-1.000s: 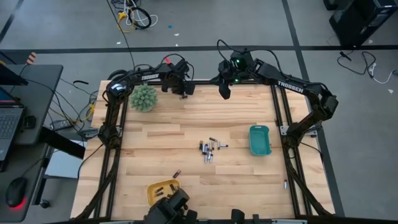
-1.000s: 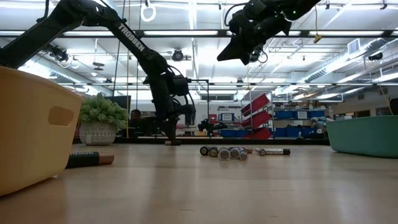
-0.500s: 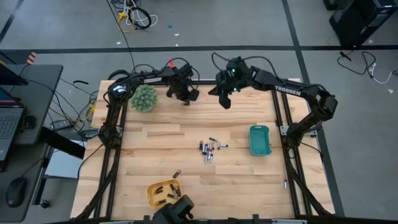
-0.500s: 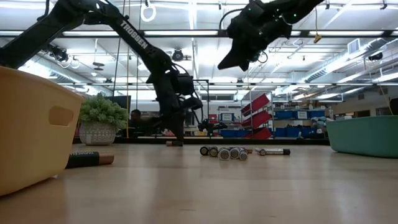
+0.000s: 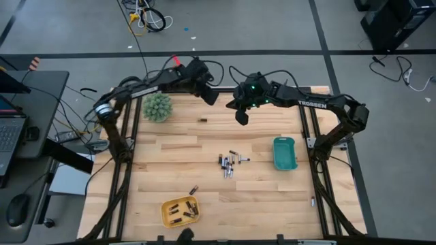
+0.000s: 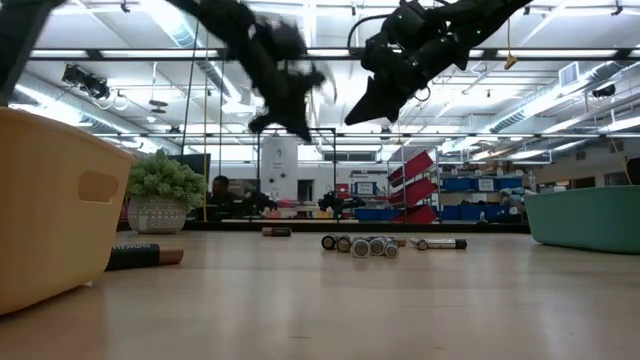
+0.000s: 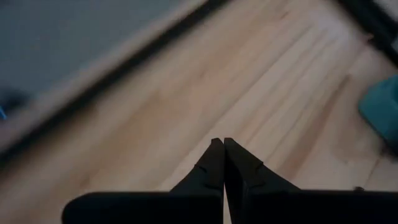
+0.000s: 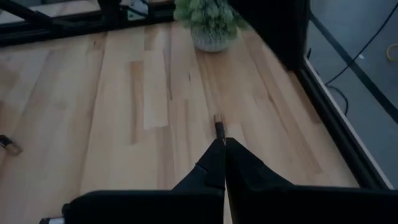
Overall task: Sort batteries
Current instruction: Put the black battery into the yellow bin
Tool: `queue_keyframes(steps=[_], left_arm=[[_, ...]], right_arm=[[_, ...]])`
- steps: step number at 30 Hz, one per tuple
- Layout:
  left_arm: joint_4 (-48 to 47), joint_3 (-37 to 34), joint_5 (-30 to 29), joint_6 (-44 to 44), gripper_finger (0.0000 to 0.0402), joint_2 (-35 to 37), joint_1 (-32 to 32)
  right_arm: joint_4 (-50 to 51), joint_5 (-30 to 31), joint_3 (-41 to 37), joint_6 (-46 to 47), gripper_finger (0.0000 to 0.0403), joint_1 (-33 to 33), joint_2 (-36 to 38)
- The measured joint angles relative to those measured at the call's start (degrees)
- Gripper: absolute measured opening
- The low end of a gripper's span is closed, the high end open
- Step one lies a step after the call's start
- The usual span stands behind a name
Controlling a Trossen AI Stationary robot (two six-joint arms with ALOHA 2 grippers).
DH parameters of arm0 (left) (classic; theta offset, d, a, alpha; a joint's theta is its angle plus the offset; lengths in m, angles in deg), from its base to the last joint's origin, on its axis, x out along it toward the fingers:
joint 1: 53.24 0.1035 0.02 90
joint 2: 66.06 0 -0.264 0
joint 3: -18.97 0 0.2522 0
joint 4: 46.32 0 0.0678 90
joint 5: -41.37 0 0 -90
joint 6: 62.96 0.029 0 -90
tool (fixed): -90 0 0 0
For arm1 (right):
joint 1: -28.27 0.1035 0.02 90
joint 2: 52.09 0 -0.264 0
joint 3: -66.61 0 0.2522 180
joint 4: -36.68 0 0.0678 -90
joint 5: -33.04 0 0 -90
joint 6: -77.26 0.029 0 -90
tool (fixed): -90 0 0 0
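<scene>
Both grippers, left (image 5: 210, 97) and right (image 5: 240, 118), pinched shut and empty above the table's far end; batteries (image 5: 229, 164) clustered mid-table, unsorted; next, judged: parting fingers, descending onto one cell.

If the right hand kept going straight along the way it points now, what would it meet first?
Judging by the right wrist view, the shut right hand points at a lone battery lying on the table, so it would probably meet that first. The potted plant stands farther along. Depth is uncertain.
</scene>
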Motion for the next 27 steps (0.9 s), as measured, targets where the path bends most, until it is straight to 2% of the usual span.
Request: queue_keyframes(steps=[3,7,11,21,24,27], left_arm=[[2.17,0.0,-7.44,5.51,0.0,5.37,-4.76],[5.24,-0.33,-12.89,11.84,0.0,11.95,-11.2],[11.92,-4.61,-14.14,17.98,0.0,18.02,-18.23],[28.09,-20.88,-17.9,20.92,0.0,31.6,-34.15],[31.54,-24.55,-24.38,22.04,0.0,34.68,-39.62],[32.79,-26.67,-36.15,23.28,0.0,37.54,-44.69]], right_arm=[[-1.81,1.07,0.0,1.02,0.0,0.84,0.0],[-2.86,4.09,-0.01,2.8,0.0,3.35,-1.18],[-6.27,8.36,0.06,2.73,0.0,6.48,-4.96],[-6.32,8.67,10.86,2.51,0.0,8.25,-20.73],[-3.05,8.71,14.6,0.8,0.0,8.36,-23.93],[-1.65,8.73,16.65,-0.02,0.0,8.36,-25.96]])
